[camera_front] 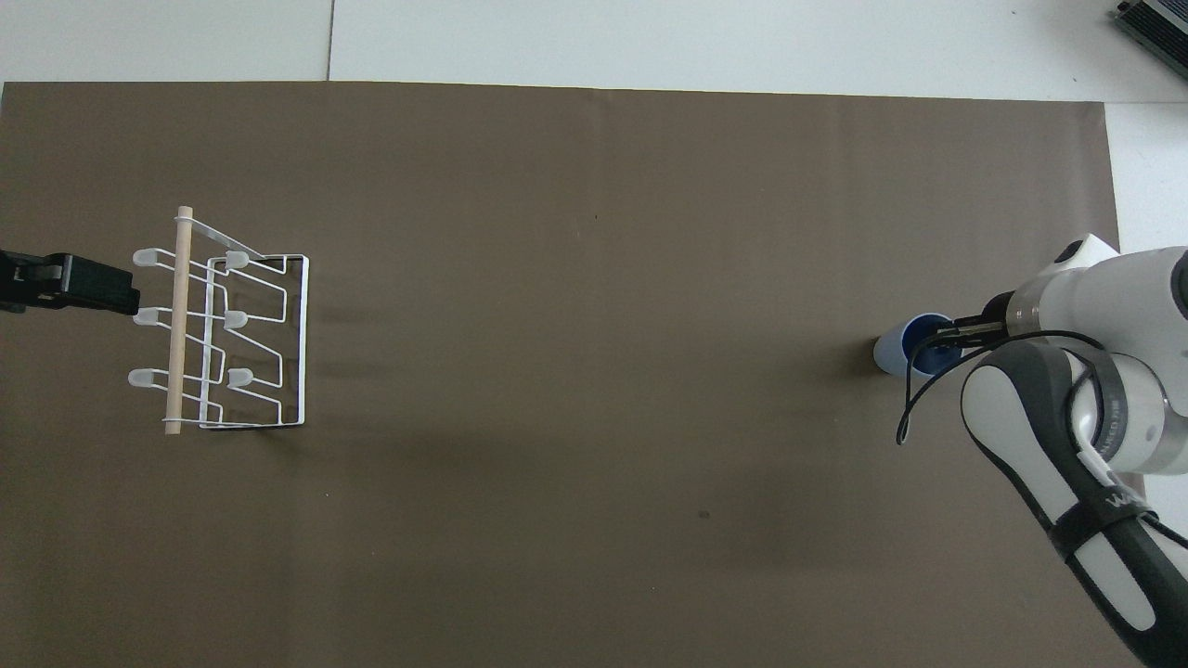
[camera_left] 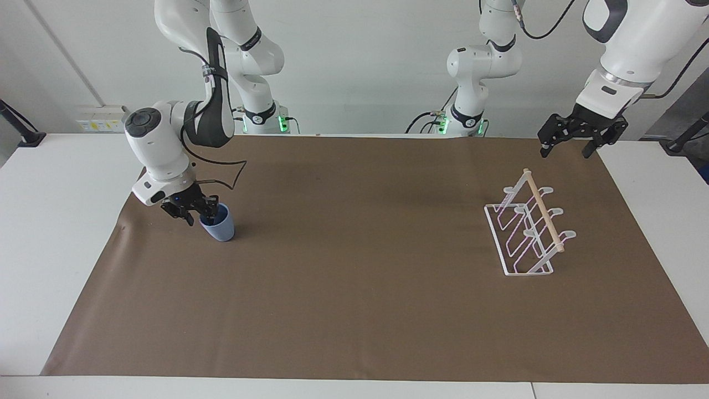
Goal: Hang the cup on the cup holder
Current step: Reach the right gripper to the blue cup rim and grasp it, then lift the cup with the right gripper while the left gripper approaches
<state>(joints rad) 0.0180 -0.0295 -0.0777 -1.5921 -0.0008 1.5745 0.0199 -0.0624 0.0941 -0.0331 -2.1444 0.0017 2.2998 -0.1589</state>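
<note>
Toward the right arm's end of the brown mat (camera_left: 354,310), the cup (camera_left: 220,226) stands upright with its mouth up, a small light-blue tumbler without a handle that narrows toward its base. At its rim sits the right gripper (camera_left: 200,209), one finger apparently inside the mouth and the other outside the wall; the jaws are closing, about half open, about the rim, though whether they already pinch it firmly cannot be told. By its look the cup is light, rigid and matte, so it should neither deform nor slip readily; with no handle, the wall just below the rim is the sensible place to hold, gripped deep enough that the tumbler does not swing when it is turned mouth-down. Well apart, toward the left arm's end, stands the cup holder (camera_left: 526,233), a white wire rack with slanted prongs and a wooden dowel, all prongs bare. Over the mat's edge near the rack waits the left gripper (camera_left: 568,147), jaws wide and holding nothing.
</note>
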